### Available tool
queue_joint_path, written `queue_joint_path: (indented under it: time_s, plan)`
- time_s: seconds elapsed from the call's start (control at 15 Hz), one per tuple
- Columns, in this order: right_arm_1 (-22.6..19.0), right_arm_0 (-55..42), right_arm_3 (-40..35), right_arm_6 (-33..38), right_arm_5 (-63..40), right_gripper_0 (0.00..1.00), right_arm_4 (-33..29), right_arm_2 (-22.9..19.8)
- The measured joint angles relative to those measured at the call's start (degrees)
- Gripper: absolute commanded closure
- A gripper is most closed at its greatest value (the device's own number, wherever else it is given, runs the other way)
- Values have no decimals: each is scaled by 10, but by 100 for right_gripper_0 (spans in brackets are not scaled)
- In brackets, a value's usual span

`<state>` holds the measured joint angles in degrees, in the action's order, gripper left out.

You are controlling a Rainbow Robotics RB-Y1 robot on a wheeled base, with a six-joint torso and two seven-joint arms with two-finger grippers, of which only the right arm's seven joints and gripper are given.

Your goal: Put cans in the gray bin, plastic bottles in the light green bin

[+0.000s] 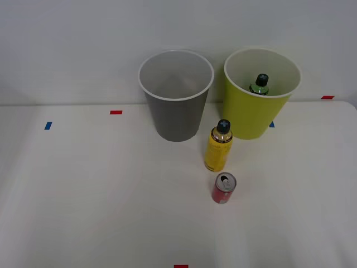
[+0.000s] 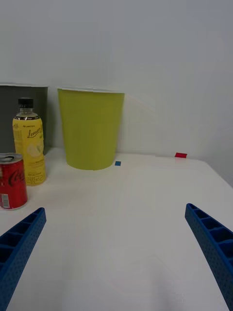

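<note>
Risk: can [image 1: 223, 188] and yellow bottle [image 1: 218, 148] stand close mid-desk, so a wide approach could tip the bottle. Gripper [image 2: 116, 252] spread wide, empty, low over the desk. Green bin [image 1: 257, 106] at the back edge holds green bottle [image 1: 259, 85]; gray bin [image 1: 176, 97] beside it looks empty

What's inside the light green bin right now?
A dark green bottle with a black cap stands inside the light green bin. Its upper part shows above the rim; the bin wall hides its lower body and the bin floor.
</note>
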<state>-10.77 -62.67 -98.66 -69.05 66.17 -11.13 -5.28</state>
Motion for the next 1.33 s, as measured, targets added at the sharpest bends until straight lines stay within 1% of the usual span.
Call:
queue_joint_path:
  time_s: [0.13,0.4,0.53,0.8,1.13,1.33]
  plan:
    - [-6,0,1,-7,1,0,-1,6]
    - [-16,-1,2,-22,2,0,17,26]
    - [-22,-4,1,-24,3,0,22,40]
    - [-36,-7,2,-34,3,0,57,94]
    - [-82,23,2,-62,-2,0,90,161]
    - [-108,45,2,-81,-24,0,117,194]
